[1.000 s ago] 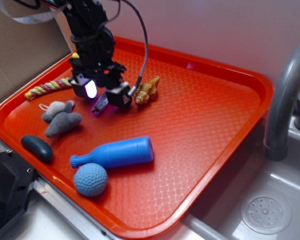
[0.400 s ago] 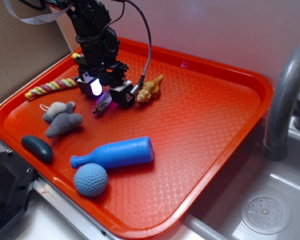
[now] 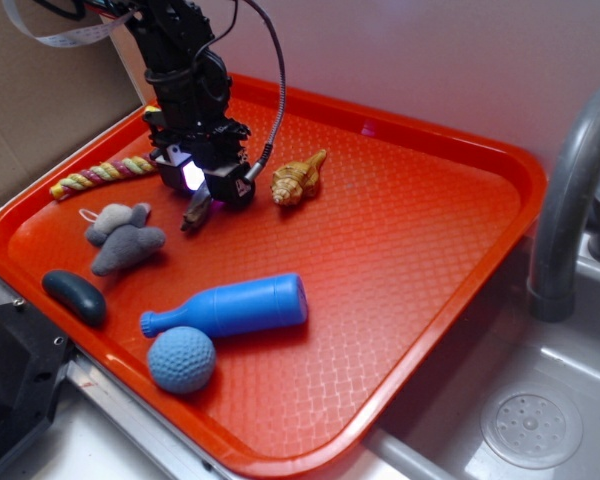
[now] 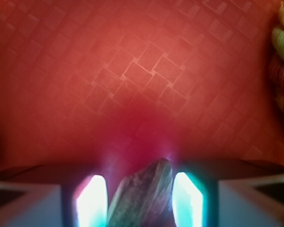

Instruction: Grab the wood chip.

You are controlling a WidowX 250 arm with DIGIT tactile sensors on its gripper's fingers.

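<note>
Closing on the wood chip (image 4: 142, 196) looks like the step in hand: at the back left of the red tray (image 3: 420, 250), the gripper (image 3: 206, 186) has its lit fingers either side of the chip, whose lower end shows below them near the tray floor. Whether they already pinch it I cannot tell. Next comes a firm squeeze and a straight lift. On the tray, the blue bottle (image 3: 230, 306) and blue ball (image 3: 181, 359) lie well forward, the grey mouse toy close by the gripper; the rope (image 3: 100, 174) and seashell (image 3: 298, 180) flank the gripper, clear of a vertical lift.
</note>
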